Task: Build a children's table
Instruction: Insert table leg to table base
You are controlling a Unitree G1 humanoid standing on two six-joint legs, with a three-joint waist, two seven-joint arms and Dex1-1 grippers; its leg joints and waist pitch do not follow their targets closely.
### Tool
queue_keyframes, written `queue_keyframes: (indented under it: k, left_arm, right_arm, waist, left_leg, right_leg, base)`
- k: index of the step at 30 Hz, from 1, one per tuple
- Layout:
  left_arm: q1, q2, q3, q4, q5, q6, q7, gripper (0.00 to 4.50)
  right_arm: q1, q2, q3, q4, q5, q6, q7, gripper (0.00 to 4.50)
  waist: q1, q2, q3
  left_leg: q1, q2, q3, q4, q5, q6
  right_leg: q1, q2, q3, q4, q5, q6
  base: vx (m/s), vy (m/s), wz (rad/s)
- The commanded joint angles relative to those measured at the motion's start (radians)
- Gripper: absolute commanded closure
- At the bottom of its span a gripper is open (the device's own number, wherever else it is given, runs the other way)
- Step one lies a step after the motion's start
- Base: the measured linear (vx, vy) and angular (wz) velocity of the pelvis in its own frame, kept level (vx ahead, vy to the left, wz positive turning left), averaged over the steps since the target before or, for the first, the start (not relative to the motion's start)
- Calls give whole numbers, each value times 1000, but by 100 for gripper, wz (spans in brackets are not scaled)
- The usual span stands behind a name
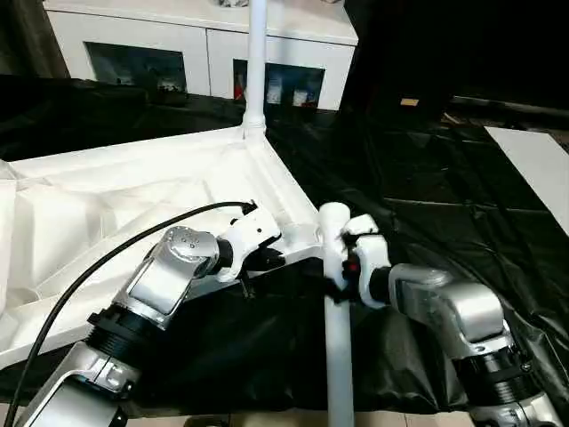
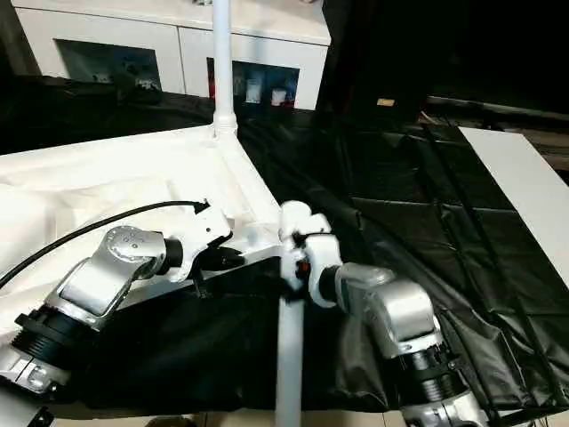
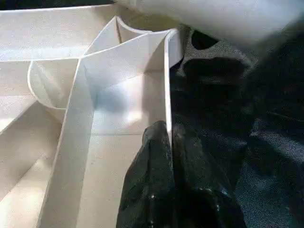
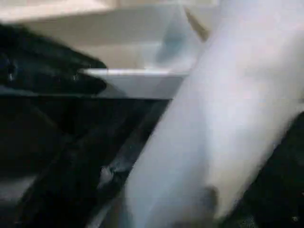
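Note:
The white tabletop (image 1: 133,196) lies underside up on a black sheet, its ribs (image 3: 80,95) showing. One white leg (image 1: 256,62) stands upright in the far corner socket. My left gripper (image 1: 267,258) is shut on the thin rim (image 3: 167,85) close to the near right corner, its black fingers (image 3: 152,180) pinching that wall. A second white leg (image 1: 336,338) rises steeply just outside that corner, its rounded end (image 1: 333,215) above the rim. My right gripper (image 1: 343,271) sits against this leg from the right. The leg (image 4: 190,133) lies very close in the right wrist view.
A white cabinet (image 1: 204,44) with dark glass doors stands behind the tabletop. The black sheet (image 1: 427,196) spreads to the right, wrinkled, with a white board (image 1: 533,169) at its far right. A black cable (image 1: 107,258) loops over my left forearm.

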Motion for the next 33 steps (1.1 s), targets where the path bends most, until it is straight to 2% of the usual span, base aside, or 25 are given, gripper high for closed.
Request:
queue_keyframes:
  k: [1,3,5,7,15,16,21,23,25,26,27,30,33]
  left_arm:
    - [-25,-7,-7,-12,3,-18,1,450]
    - [-25,-7,-7,-12,4,-18,1,450]
    - [-24,-8,-6,-12,5,-19,1,450]
    - [-24,-9,-6,-12,5,-19,2,450]
    - [-23,-7,-7,-13,7,-23,0,450]
    - [-23,-7,-7,-13,7,-23,-1,450]
    - [-32,-2,-12,1,20,-56,2,450]
    - [-41,6,-21,20,35,-115,-1,450]
    - [-51,22,-37,46,69,-183,10,450]
    - [-56,29,-43,61,81,-205,13,450]
    - [-64,37,-50,78,97,-239,18,450]
    - [-84,43,-59,110,123,-303,36,450]
    - [-101,46,-69,139,142,-366,38,450]
  right_arm:
    - [-6,7,-57,17,23,39,-23,82]
    - [-4,14,-71,24,30,47,-28,88]
    - [2,33,-108,47,46,59,-41,97]
    - [10,50,-137,61,58,71,-54,124]
    - [41,61,-161,84,61,84,-71,187]
    - [41,60,-164,85,60,85,-70,207]
    - [1,50,-227,94,90,69,-66,223]
    - [-50,47,-309,107,142,80,-65,226]
    - [-117,50,-422,136,216,77,-78,237]
    - [-153,43,-473,156,249,75,-84,243]
    - [-201,33,-544,183,301,87,-89,249]
    - [-261,10,-631,214,382,114,-86,259]
    - [-292,4,-679,236,421,122,-100,263]
  waist:
    - [-1,16,-65]
    - [-1,17,-66]
    - [0,17,-66]
    - [-1,16,-65]
    - [-1,17,-65]
    - [-1,17,-64]
    - [-1,19,-64]
    - [-1,19,-66]
    - [0,20,-63]
    - [1,23,-64]
    - [0,21,-63]
    - [4,26,-62]
    - [7,22,-65]
  left_leg:
    - [28,39,-9,-71,-128,-51]
    - [28,38,-9,-71,-121,-52]
    - [28,38,-8,-71,-128,-54]
    - [28,38,-8,-71,-131,-55]
    - [28,38,-9,-73,-136,-61]
    - [28,38,-9,-73,-141,-62]
    - [29,38,-9,-74,-155,-68]
    - [29,38,-10,-74,-157,-68]
    - [32,38,-9,-75,-181,-69]
    - [33,38,-9,-75,-184,-70]
    - [31,38,-9,-74,-182,-71]
    - [33,38,-5,-73,-179,-66]
    - [30,38,-6,-72,-154,-66]
  right_leg:
    - [45,-67,49,-57,54,-191]
    - [46,-68,48,-56,60,-192]
    - [44,-69,48,-57,47,-193]
    - [44,-69,49,-58,37,-192]
    - [45,-69,48,-59,25,-180]
    - [45,-70,48,-60,16,-179]
    - [43,-70,48,-62,0,-176]
    - [44,-70,48,-62,-1,-176]
    - [41,-71,49,-66,-47,-174]
    - [41,-72,49,-66,-56,-171]
    - [41,-71,49,-66,-62,-168]
    - [38,-71,49,-69,-77,-167]
    - [41,-70,45,-63,-53,-168]
  base:
    - [0,0,0]
    - [0,0,0]
    - [0,0,0]
    - [0,0,0]
    - [0,0,0]
    - [0,0,0]
    - [0,0,0]
    - [0,0,0]
    - [0,0,0]
    - [0,0,0]
    - [0,0,0]
    - [0,0,0]
    - [0,0,0]
